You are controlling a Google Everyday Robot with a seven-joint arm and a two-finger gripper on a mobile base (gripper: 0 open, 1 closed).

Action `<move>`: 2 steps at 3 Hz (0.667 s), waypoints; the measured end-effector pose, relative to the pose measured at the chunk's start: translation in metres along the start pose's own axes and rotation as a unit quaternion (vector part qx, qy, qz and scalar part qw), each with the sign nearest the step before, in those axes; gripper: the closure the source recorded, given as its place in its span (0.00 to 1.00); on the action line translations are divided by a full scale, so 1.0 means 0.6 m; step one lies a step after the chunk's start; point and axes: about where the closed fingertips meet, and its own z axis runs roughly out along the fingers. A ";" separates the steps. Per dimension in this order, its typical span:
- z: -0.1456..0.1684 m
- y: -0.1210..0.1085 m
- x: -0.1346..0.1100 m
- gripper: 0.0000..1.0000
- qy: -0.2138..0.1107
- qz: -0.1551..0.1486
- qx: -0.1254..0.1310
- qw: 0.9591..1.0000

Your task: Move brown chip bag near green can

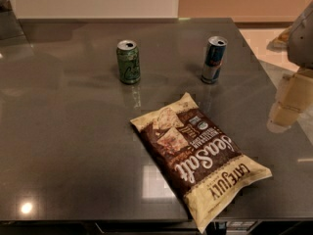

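The brown chip bag [198, 153] lies flat on the dark grey table [68, 131], right of centre near the front edge, with cream-yellow ends and white "Sea Salt" script; its near corner hangs over the edge. The green can [128, 61] stands upright at the back, left of centre, well apart from the bag. My gripper [287, 104] hovers at the right edge of the view, above the table's right side, to the right of the bag and touching nothing.
A taller blue-and-silver can [213, 59] stands upright at the back right, just beyond the bag's far end. The table's right edge runs diagonally under my arm [302, 33]. A pale wall lies behind the table.
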 end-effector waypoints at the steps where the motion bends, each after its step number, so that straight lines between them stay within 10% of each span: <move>1: 0.000 0.000 0.000 0.00 0.000 0.000 0.000 1.000; 2: 0.005 0.004 -0.007 0.00 -0.003 0.005 -0.016 1.000</move>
